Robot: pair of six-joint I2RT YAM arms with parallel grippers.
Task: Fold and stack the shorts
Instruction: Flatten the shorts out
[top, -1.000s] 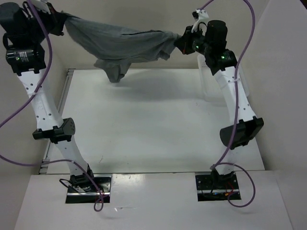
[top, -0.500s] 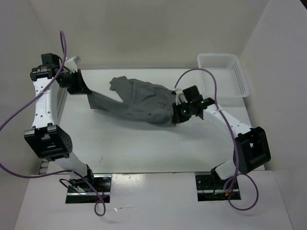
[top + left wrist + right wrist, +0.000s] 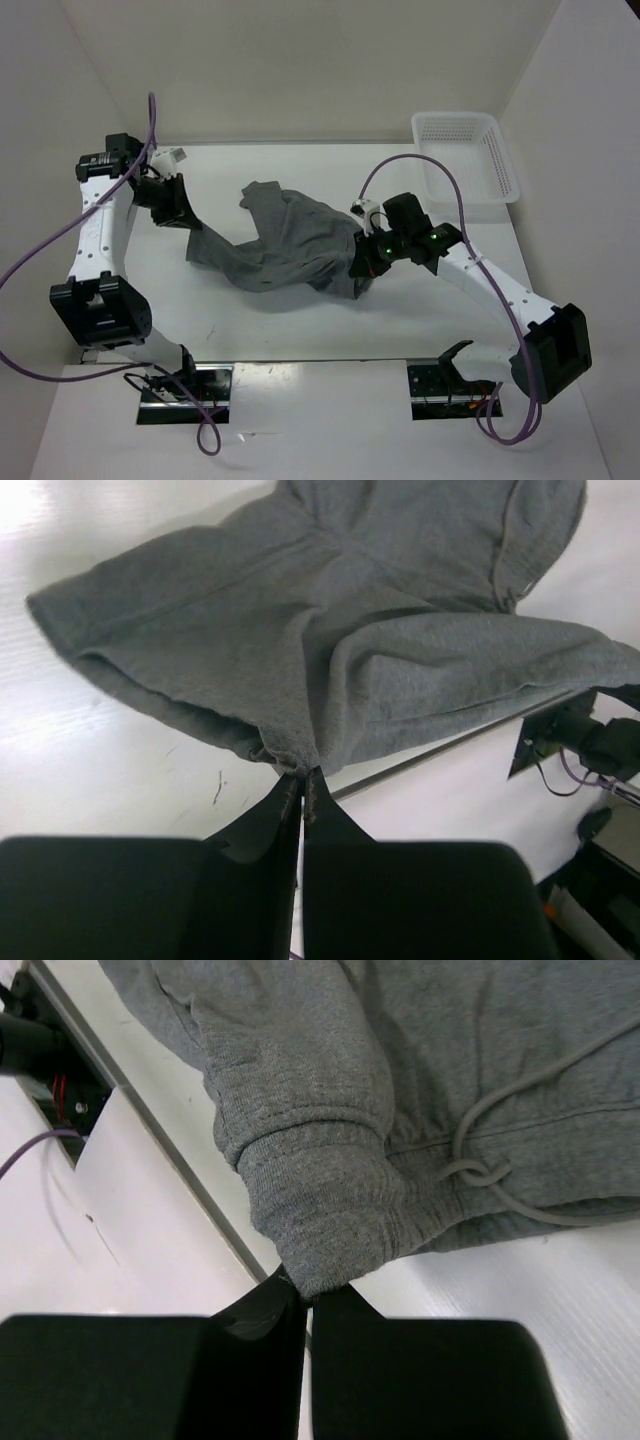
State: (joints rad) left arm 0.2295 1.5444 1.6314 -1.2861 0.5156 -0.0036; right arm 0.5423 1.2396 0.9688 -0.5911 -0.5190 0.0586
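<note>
The left hand (image 3: 302,780) and right hand (image 3: 308,1295) each pinch a tiny edge of the shorts (image 3: 285,245). A hard tug could pull the cloth free.

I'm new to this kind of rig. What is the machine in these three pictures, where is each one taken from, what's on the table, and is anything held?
Two white robot arms are bolted at the table's near edge. One picture looks down from above and behind them. The other two come from a camera on each wrist, looking past its own fingers. On the white table lie crumpled grey soft fabric shorts. A white plastic mesh basket sits at the far right corner. The left end effector is shut on one edge of the shorts, the right end effector on the waistband beside the drawstring.
</note>
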